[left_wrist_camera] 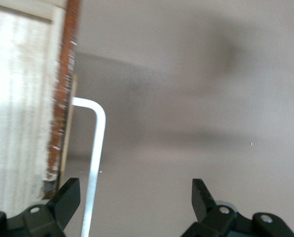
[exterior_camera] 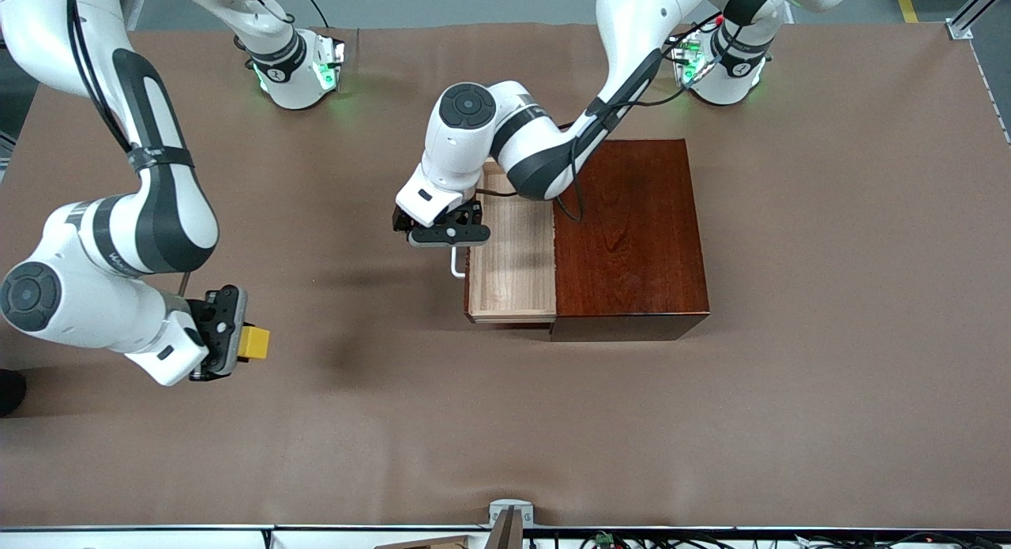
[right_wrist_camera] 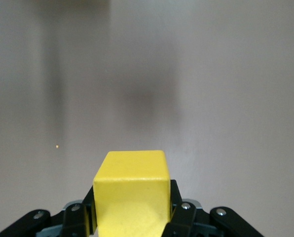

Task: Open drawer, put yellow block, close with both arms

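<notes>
The mahogany box stands mid-table with its pale wood drawer pulled out toward the right arm's end. The drawer's white bar handle shows below my left gripper, which is open over the handle; in the left wrist view the handle runs just inside one finger of the left gripper. My right gripper is shut on the yellow block, held above the bare table near the right arm's end; the block fills the right wrist view between the fingers.
Brown table cover spreads all round the box. The arm bases stand along the table edge farthest from the front camera. A small metal bracket sits at the table edge nearest the front camera.
</notes>
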